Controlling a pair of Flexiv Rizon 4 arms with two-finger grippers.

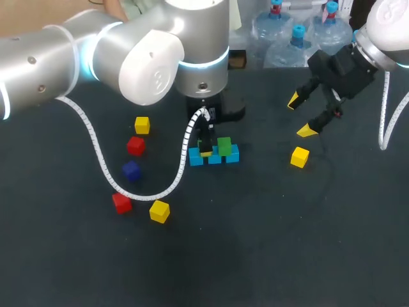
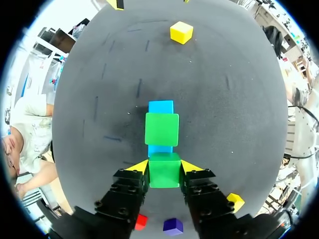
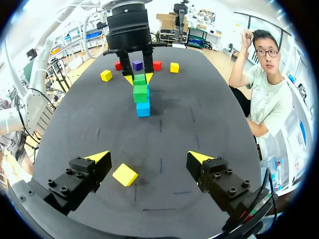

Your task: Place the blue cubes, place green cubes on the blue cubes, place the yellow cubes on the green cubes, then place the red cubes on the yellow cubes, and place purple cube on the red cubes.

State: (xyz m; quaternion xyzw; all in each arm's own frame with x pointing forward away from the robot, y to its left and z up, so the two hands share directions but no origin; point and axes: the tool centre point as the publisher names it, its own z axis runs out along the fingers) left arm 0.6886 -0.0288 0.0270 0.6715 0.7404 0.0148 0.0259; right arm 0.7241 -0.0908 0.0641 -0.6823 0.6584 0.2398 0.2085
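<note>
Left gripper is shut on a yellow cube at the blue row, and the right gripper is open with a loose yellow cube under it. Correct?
Not quite: the cube in the left gripper is green, not yellow. The left wrist view shows it shut on a green cube at the blue cubes. The rest holds: the right gripper is open with the yellow cube under it.

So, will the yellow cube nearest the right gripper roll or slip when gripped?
Probably no rolling: the yellow cube has flat faces and lies flat on the table. It looks stiff and likely light. It seems turned relative to the open right gripper, so it may twist when squeezed.
</note>
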